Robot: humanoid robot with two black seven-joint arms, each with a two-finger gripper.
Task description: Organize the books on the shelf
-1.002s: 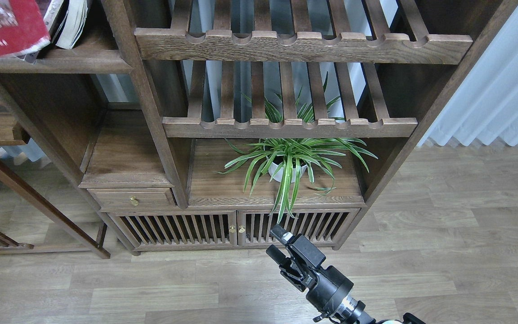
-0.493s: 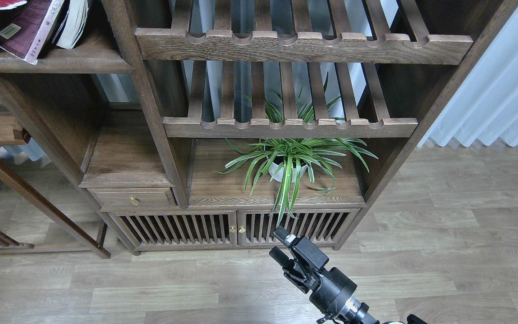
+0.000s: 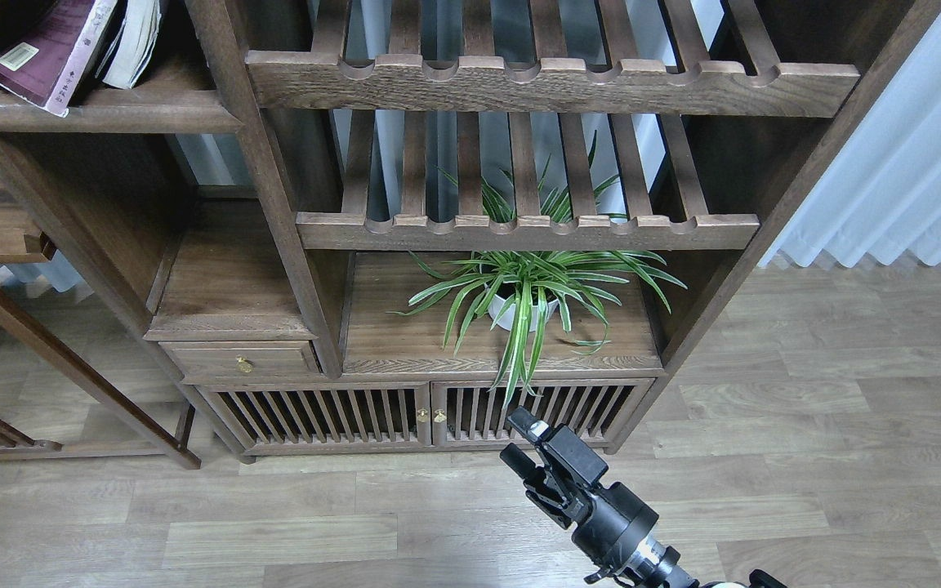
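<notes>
Where the picture's top left corner cuts across the shelf (image 3: 103,114), only the lower ends of two books show: a maroon book (image 3: 46,49) leaning with its cover up and a pale label near its corner, and beside it to the right a pale book (image 3: 134,45) showing mostly its page edges. Both rest on the dark-brown board, tilted rather than upright, and their upper parts run out of view, so titles and full covers cannot be read — a third, red book cannot be made out anywhere. The shelf's thick front lip carries a whitish scuff at its left end. To the right stand two slatted racks (image 3: 519,82) with scalloped front rails, and through the slats a spider plant (image 3: 524,286) in a white pot sits on a lower board, its longest leaves drooping over the front edge toward the slatted cabinet doors (image 3: 421,412). A small drawer (image 3: 242,359) with a brass knob sits left of the plant's compartment. The right gripper (image 3: 524,441) hangs low over the wooden floor, well apart from the books, its two fingers spread with a clear gap and nothing between them. The arm behind it is cut off by the bottom edge. The left gripper lies outside the picture.
</notes>
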